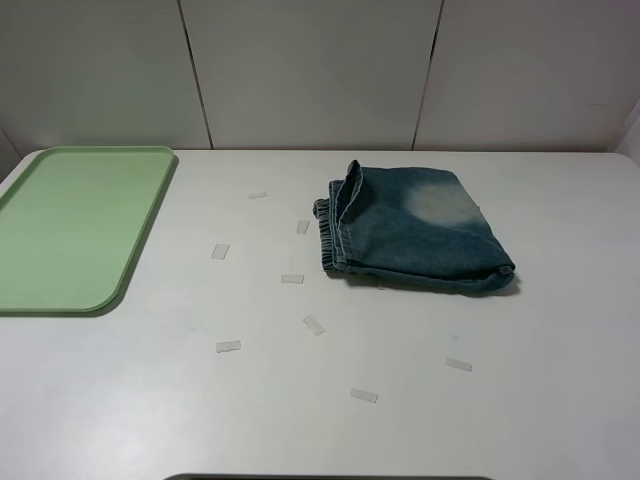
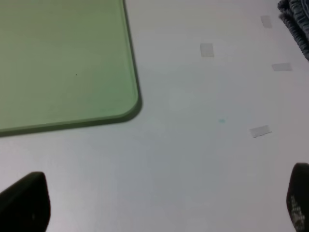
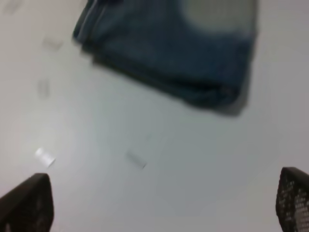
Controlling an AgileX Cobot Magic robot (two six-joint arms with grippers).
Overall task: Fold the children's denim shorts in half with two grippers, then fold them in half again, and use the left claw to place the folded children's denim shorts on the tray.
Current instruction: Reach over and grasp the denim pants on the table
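The children's denim shorts lie folded on the white table, right of centre, with the elastic waistband to the left and a pale bleached patch on top. They also show blurred in the right wrist view, and only their edge shows in the left wrist view. The pale green tray sits empty at the far left and also shows in the left wrist view. Neither arm shows in the exterior high view. The left gripper is open and empty over bare table near the tray's corner. The right gripper is open and empty, short of the shorts.
Several small strips of clear tape are stuck on the white table between the tray and the shorts, and in front of the shorts. A white panelled wall stands behind the table.
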